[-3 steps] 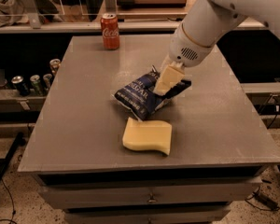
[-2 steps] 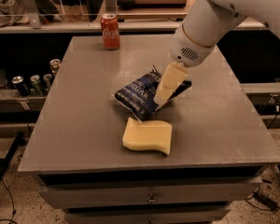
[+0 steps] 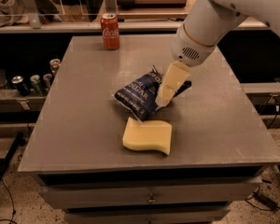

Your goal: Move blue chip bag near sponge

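The blue chip bag (image 3: 139, 94), crinkled navy foil with white lettering, lies on the grey table (image 3: 84, 125) near its middle. The pale yellow sponge (image 3: 148, 136) lies just in front of it, almost touching the bag's lower edge. My gripper (image 3: 168, 98) hangs from the white arm (image 3: 203, 29) at the bag's right end, right against it, just behind the sponge's right side. The part of the bag under the gripper is hidden.
A red cola can (image 3: 110, 31) stands upright at the table's back edge, left of centre. Several cans (image 3: 32, 80) sit on a lower shelf left of the table. A counter with clutter runs behind. Drawers sit under the table's front edge.
The gripper has risen slightly at the bag's right end. The bag and sponge stay in about the same place.
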`<control>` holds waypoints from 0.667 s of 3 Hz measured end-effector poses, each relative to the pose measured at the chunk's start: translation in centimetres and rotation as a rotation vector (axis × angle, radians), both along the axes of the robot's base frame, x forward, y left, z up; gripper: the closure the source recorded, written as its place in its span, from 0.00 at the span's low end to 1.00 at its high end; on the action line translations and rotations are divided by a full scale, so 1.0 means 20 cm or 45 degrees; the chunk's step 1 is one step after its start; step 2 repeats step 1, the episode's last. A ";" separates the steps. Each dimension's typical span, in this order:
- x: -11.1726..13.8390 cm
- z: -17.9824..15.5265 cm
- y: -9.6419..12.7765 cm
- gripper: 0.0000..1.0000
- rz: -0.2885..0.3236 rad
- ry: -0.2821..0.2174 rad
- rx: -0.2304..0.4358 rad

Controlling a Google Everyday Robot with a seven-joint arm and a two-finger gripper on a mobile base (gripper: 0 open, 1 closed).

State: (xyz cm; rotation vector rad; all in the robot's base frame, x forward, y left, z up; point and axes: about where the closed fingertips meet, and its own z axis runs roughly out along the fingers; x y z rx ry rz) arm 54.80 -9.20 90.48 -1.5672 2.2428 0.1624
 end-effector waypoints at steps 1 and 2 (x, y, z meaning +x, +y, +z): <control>-0.02 0.01 -0.06 0.00 0.039 -0.026 0.032; -0.02 0.01 -0.06 0.00 0.039 -0.026 0.032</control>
